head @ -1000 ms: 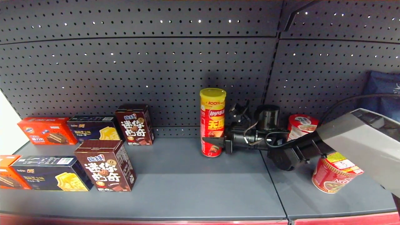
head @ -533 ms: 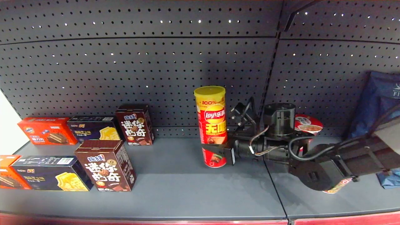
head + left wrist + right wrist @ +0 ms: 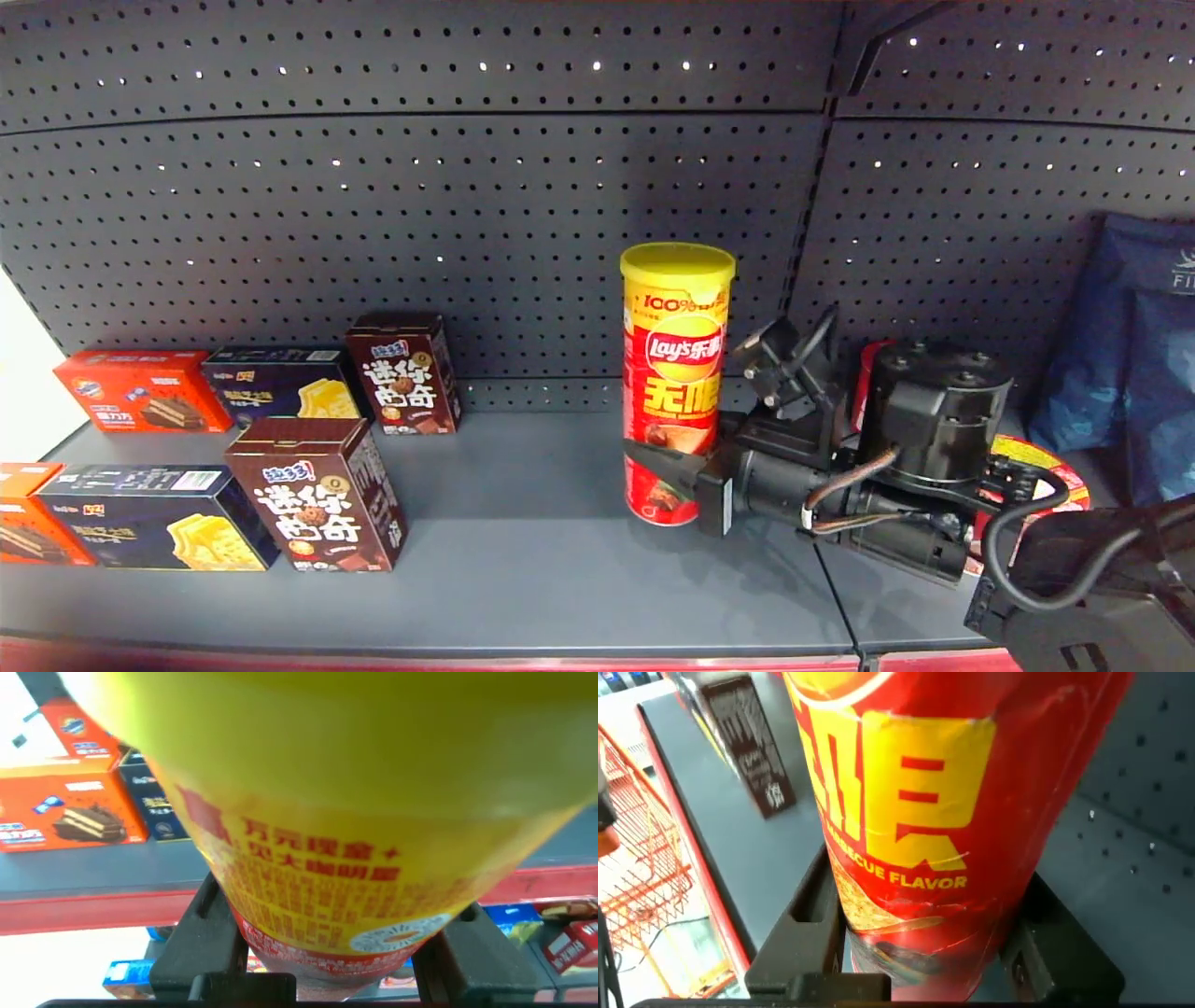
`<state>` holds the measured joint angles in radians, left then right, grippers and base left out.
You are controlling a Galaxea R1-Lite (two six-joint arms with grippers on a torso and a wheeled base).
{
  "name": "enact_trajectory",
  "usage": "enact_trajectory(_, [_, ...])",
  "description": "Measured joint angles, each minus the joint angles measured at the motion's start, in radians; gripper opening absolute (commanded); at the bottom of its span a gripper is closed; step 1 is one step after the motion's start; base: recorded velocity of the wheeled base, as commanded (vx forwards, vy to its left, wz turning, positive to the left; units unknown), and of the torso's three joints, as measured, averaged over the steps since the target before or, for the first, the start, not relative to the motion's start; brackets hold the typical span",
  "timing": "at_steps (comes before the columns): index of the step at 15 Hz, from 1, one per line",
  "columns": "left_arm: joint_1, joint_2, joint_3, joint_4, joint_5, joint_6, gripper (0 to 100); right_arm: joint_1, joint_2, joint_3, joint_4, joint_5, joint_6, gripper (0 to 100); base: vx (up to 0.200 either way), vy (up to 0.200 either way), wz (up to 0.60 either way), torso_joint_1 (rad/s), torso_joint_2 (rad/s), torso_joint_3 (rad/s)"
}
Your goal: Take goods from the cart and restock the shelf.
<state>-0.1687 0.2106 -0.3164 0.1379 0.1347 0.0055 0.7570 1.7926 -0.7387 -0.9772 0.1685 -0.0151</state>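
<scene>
The right pincer pinched the chips can upright above the middle of the shelf, boxes at its 9 o'clock, not yet released. The left pincer clamped a yellow canister, apparently the next item to shelve.

dark grey shelf, pegboard back.
- far left, front row: orange box touching dark blue wafer box; brown cookie box upright beside it.
- back row: orange cake box, dark blue wafer box, brown cookie box, side by side.
- right section: red noodle cup, partly hidden; blue bags against the back.
</scene>
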Motion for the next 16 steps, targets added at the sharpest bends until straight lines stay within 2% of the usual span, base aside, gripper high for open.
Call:
enact_trajectory(4, [0.033,0.02,-0.038,0.0,0.017,0.028,0,-0.002,0.001,0.116,-0.117,-0.003,0.009,0,0.0,0.0,0.0,0.0,0.0,0.0])
enact_trajectory(9, [0.043,0.031,-0.065,0.0,0.036,0.041,0,0.007,0.029,0.14,-0.158,-0.06,0.024,0,0.0,0.0,0.0,0.0,0.0,0.0])
enact_trajectory(16, [0.043,0.049,-0.096,0.001,0.04,0.042,0,0.064,0.053,0.24,-0.242,-0.066,0.045,0,0.0,0.0,0.0,0.0,0.0,0.0])
